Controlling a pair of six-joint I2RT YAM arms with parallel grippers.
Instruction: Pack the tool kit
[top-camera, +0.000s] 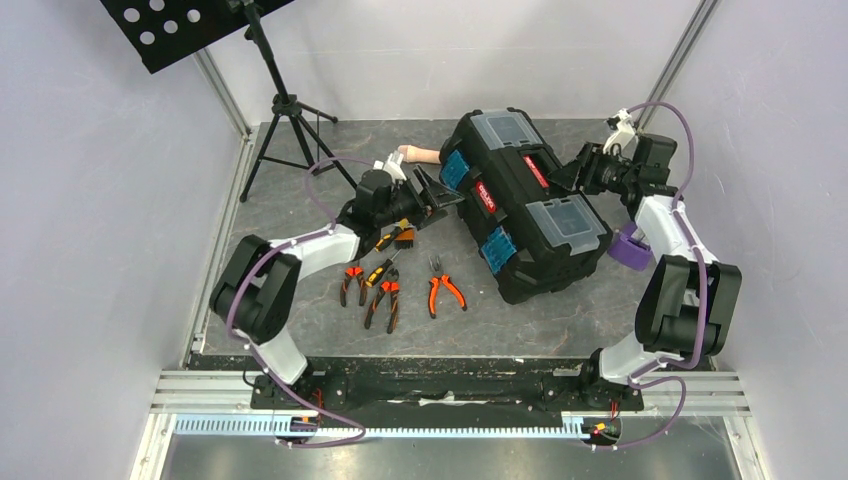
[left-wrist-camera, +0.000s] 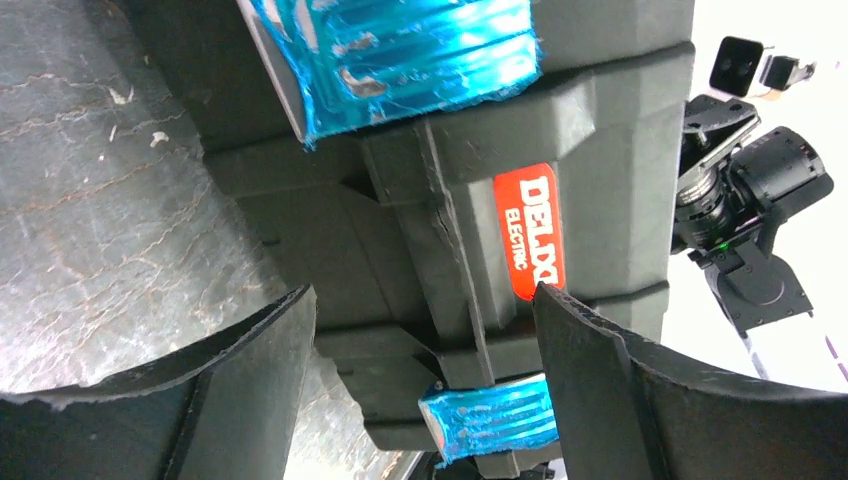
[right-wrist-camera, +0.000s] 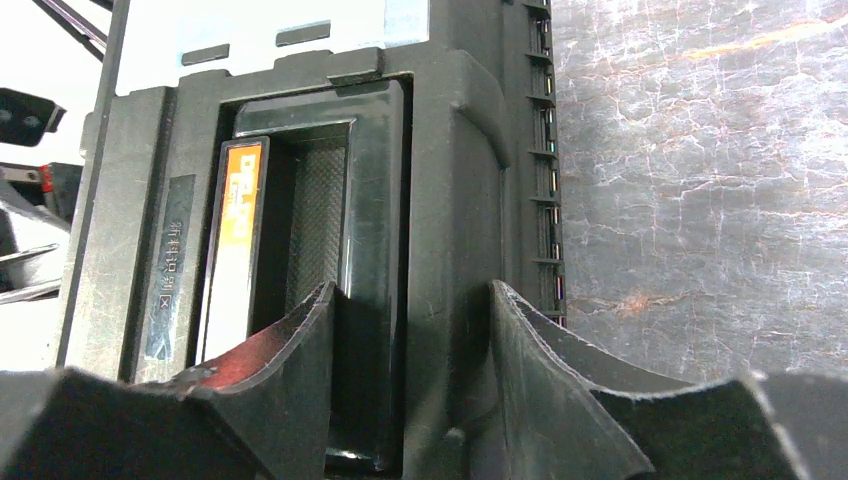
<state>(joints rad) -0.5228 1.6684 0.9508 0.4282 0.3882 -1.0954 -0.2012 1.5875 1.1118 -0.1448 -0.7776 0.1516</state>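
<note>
black toolbox (top-camera: 520, 215) lies shut, diagonal, right of centre on the table (top-camera: 560, 320). left tool (left-wrist-camera: 425, 295) is released, spread before its front. right tool (right-wrist-camera: 410, 285) straddles its far rim, grip unclear. pliers (top-camera: 445, 293) lie left of the toolbox.

even bright light, soft shadows, wrist backgrounds overexposed

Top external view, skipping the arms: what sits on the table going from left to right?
tripod stand → loose pliers and screwdrivers → black toolbox → purple object. The beige handle is left out, since it sits above the loose tools and overlaps their span.
</note>
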